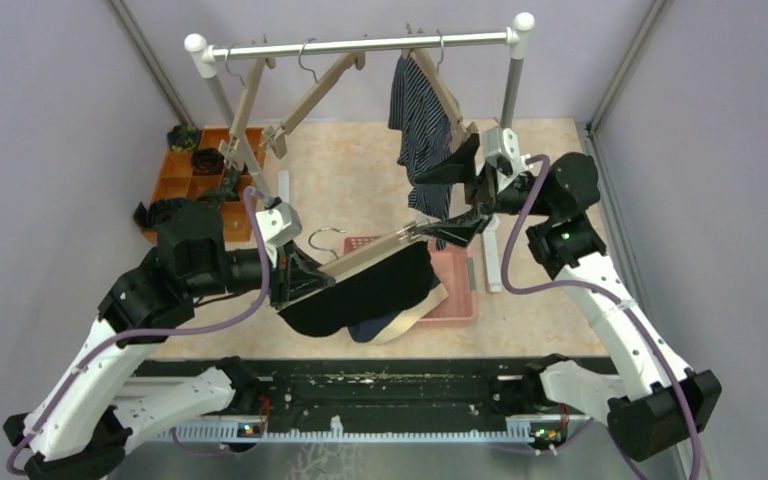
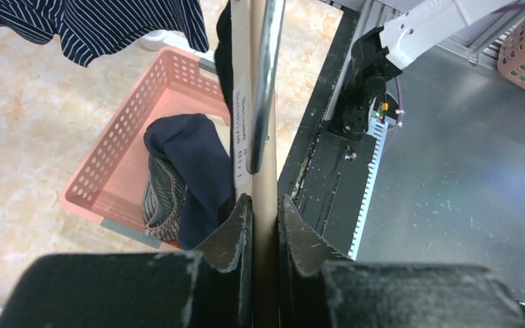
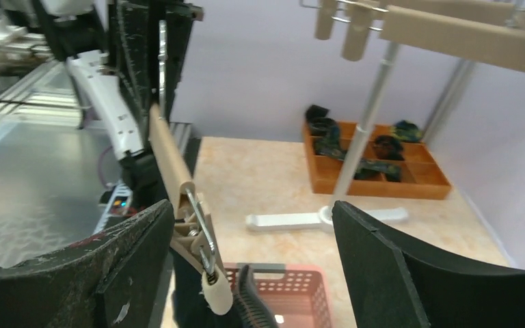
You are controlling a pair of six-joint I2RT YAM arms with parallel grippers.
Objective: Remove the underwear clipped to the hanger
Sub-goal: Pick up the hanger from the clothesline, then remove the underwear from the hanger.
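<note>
My left gripper (image 1: 295,272) is shut on the left end of a wooden hanger (image 1: 365,255), its bar (image 2: 265,171) pinched between the fingers. Black underwear (image 1: 360,295) hangs from that hanger over the pink basket (image 1: 458,290). My right gripper (image 1: 452,200) stands open at the hanger's right end. The end clip (image 3: 202,253) sits just inside its left finger (image 3: 119,266), black cloth (image 3: 184,297) below it. Navy underwear with white stripes (image 1: 420,125) hangs from a hanger on the rail. In the basket (image 2: 119,157) lie navy underwear (image 2: 195,160) and grey-striped underwear (image 2: 157,198).
The metal rail (image 1: 360,45) holds two bare wooden hangers (image 1: 300,105) on its left part. Its post (image 3: 362,137) and white foot (image 3: 294,220) stand on the table. An orange tray (image 1: 175,185) of small dark bundles sits at the back left.
</note>
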